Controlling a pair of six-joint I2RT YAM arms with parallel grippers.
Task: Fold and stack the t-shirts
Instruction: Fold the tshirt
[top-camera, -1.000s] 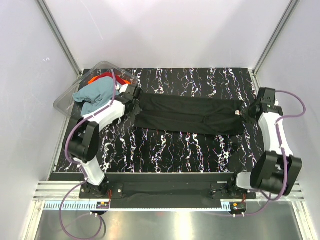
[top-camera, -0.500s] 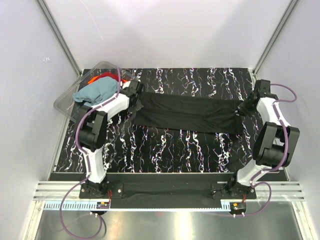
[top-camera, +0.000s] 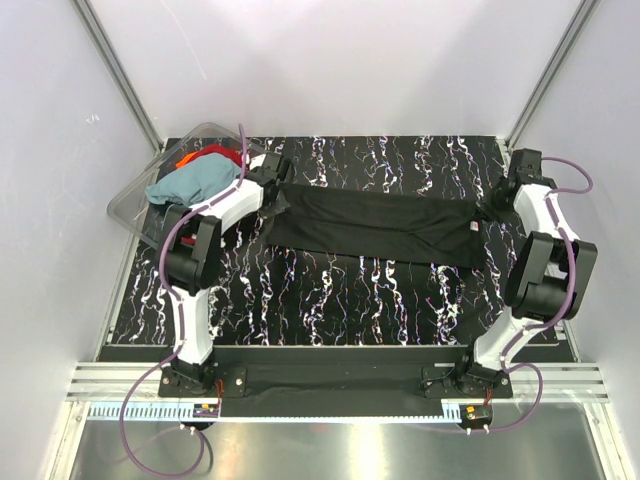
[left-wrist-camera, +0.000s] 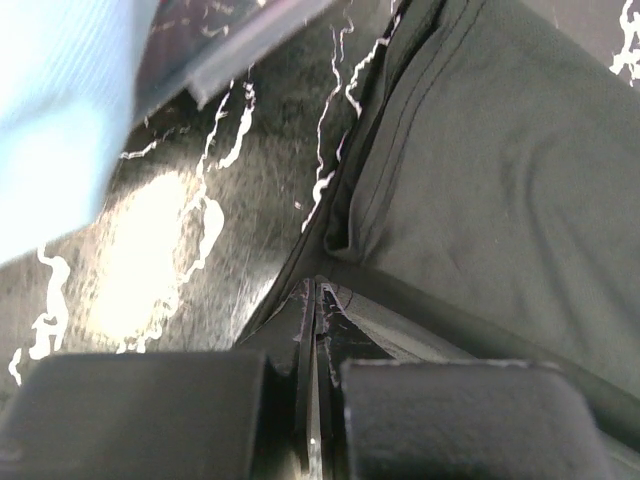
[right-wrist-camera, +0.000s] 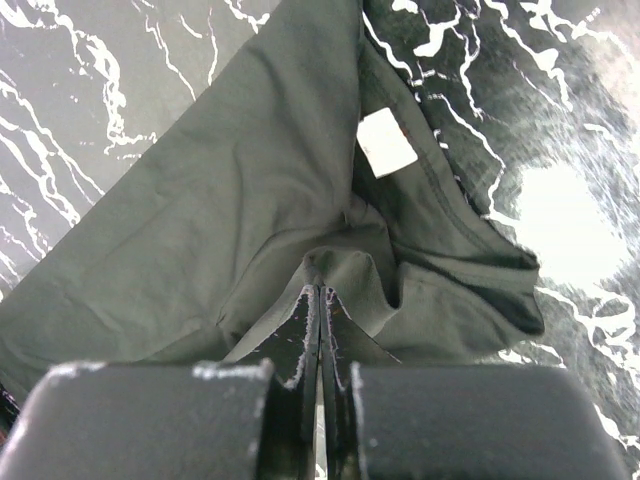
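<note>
Black t-shirt (top-camera: 375, 228) lies spread L-R across far half of worktop (top-camera: 340, 300). L end effector (left-wrist-camera: 312, 305) pinches its L edge; R end effector (right-wrist-camera: 320, 297) pinches collar end, near label (right-wrist-camera: 386, 142). Teal t-shirt (top-camera: 190, 185) & red-orange t-shirt (top-camera: 205, 155) sit in tub (top-camera: 128, 205), far-L.

A robot lab cell: white panel walls (top-camera: 330, 60), aluminium frame posts (top-camera: 114, 70), marbled black table (top-camera: 330, 300).

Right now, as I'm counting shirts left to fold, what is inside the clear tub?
In the clear tub, a teal-blue t-shirt lies heaped on top, a red-orange t-shirt showing behind it. Anything beneath them is covered. The black t-shirt is outside it.
</note>
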